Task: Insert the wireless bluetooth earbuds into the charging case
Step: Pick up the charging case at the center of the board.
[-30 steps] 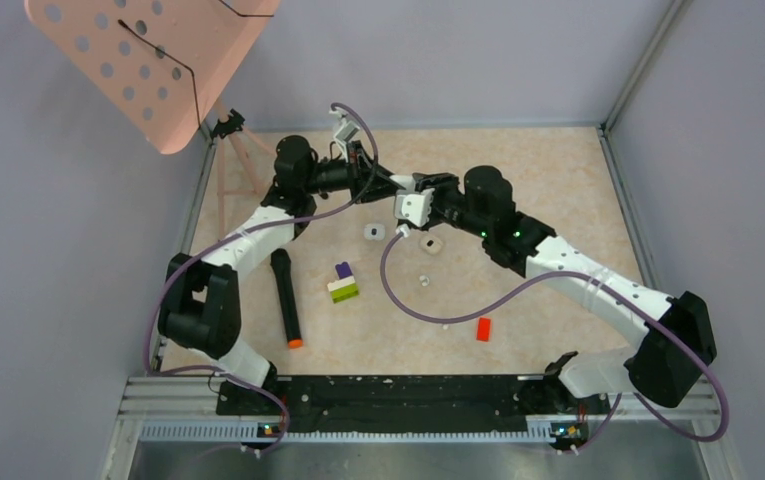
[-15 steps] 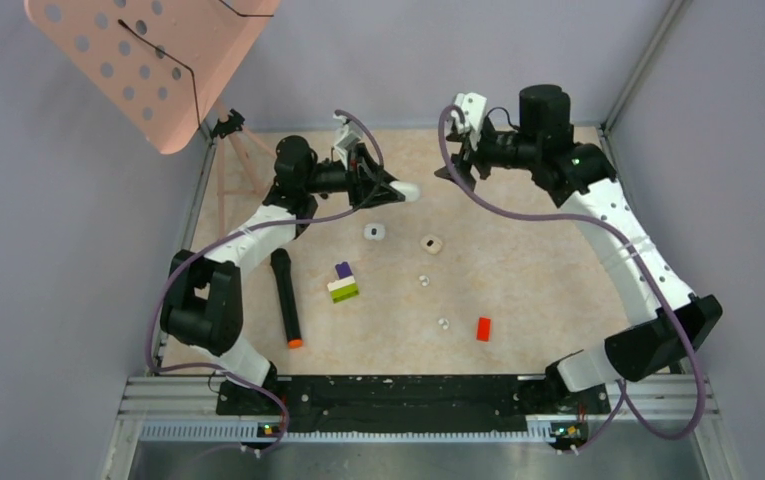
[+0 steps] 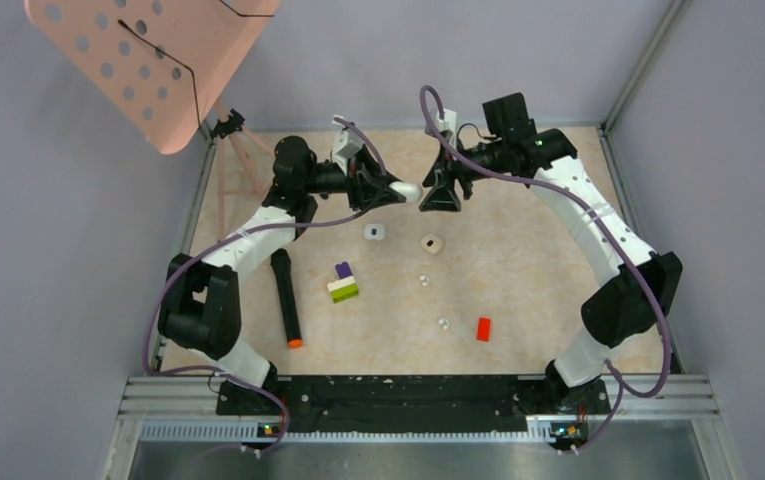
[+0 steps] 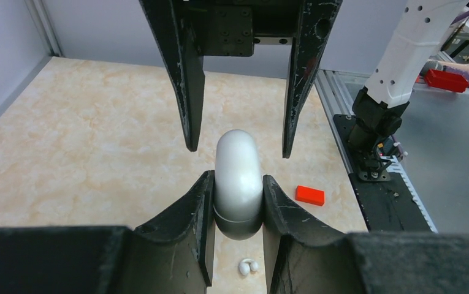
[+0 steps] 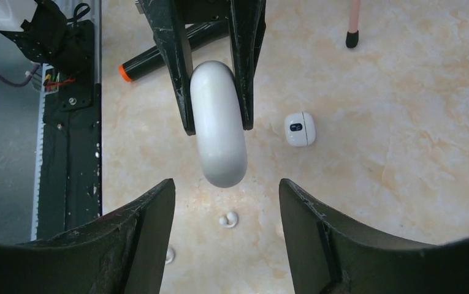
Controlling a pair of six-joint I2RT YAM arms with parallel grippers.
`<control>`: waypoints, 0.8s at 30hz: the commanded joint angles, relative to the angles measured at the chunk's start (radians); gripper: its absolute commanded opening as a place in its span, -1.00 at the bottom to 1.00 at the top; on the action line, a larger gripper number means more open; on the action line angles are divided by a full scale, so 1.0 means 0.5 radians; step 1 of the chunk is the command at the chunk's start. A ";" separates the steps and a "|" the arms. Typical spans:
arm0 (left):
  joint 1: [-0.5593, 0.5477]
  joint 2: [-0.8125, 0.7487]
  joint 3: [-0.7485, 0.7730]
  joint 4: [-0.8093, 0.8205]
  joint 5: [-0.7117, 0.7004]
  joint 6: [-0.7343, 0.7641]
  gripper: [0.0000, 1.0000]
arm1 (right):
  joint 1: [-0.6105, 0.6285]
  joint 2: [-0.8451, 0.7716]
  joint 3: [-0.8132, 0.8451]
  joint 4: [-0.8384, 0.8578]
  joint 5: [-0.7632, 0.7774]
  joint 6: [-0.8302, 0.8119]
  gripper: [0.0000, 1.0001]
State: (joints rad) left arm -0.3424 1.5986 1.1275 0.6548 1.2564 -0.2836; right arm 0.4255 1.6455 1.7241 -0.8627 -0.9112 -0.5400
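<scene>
The left gripper (image 3: 390,190) clamps the case (image 3: 408,191) in the air near the middle of the table's (image 3: 538,260) far edge, its long axis aimed at the right gripper (image 3: 428,197), which gapes just off its free end, earbuds (image 3: 424,280) lying mid-table.

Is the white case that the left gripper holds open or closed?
Closed. The white case in the left gripper is one smooth rounded shell with only a thin seam; no lid is raised.
</scene>
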 commanded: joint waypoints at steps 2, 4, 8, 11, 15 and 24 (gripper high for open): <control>-0.048 -0.104 0.017 0.077 0.034 0.091 -1.00 | 0.041 0.006 0.126 0.031 -0.131 0.017 0.22; -0.052 -0.100 0.018 0.067 0.034 0.099 -1.00 | 0.053 0.019 0.139 0.038 -0.155 0.017 0.18; -0.058 -0.094 0.034 0.046 0.033 0.115 -1.00 | 0.071 0.043 0.152 0.038 -0.168 0.017 -0.05; -0.062 -0.092 0.042 0.044 0.020 0.121 -1.00 | 0.077 0.057 0.149 0.035 -0.170 0.025 -0.29; -0.064 -0.095 0.044 0.033 -0.023 0.140 -0.86 | 0.076 0.063 0.143 0.037 -0.134 0.017 -0.62; -0.059 -0.219 -0.081 -0.247 -0.291 0.135 0.00 | 0.076 -0.016 0.209 0.068 0.069 -0.066 -0.72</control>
State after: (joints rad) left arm -0.3702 1.5677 1.1225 0.5602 1.1687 -0.2272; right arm 0.4519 1.6768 1.7725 -0.8543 -0.9157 -0.5373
